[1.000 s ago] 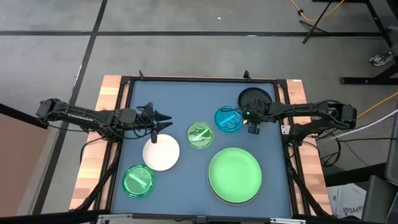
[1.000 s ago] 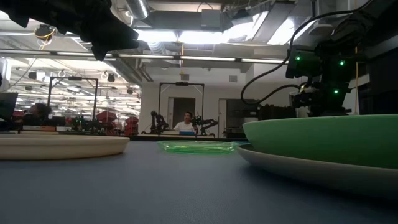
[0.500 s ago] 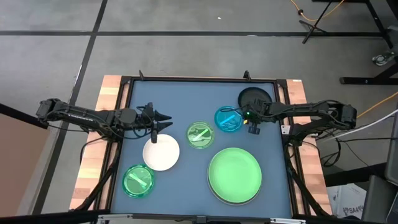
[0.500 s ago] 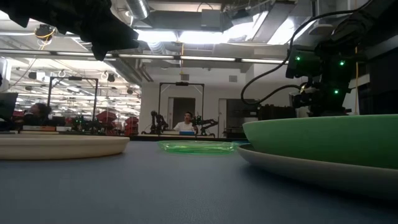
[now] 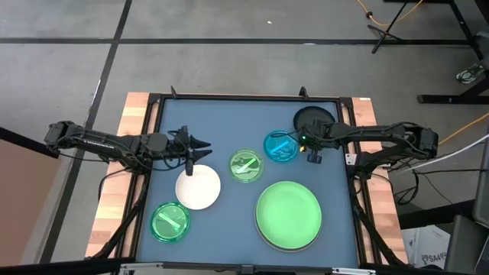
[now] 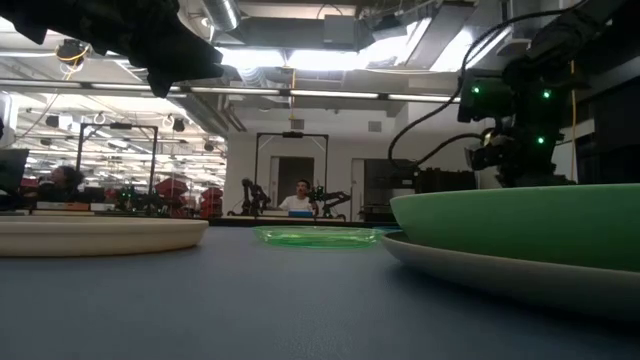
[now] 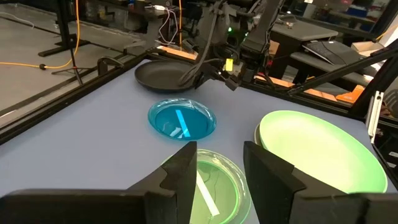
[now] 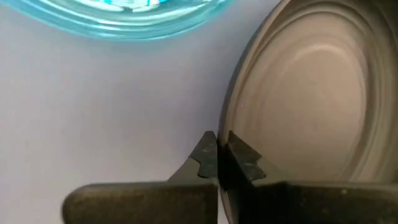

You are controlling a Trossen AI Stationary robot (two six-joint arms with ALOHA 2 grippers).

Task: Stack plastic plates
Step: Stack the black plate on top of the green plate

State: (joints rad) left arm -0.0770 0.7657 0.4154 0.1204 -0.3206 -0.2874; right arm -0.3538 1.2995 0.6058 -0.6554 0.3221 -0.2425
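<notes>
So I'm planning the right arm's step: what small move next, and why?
Probably lift the black plate slightly: the right gripper is shut on its rim, beside the blue plate, while it lies on the table.

two large plates (image 5: 288, 215) stacked, five others (image 5: 198, 188) spread apart alongside
</notes>
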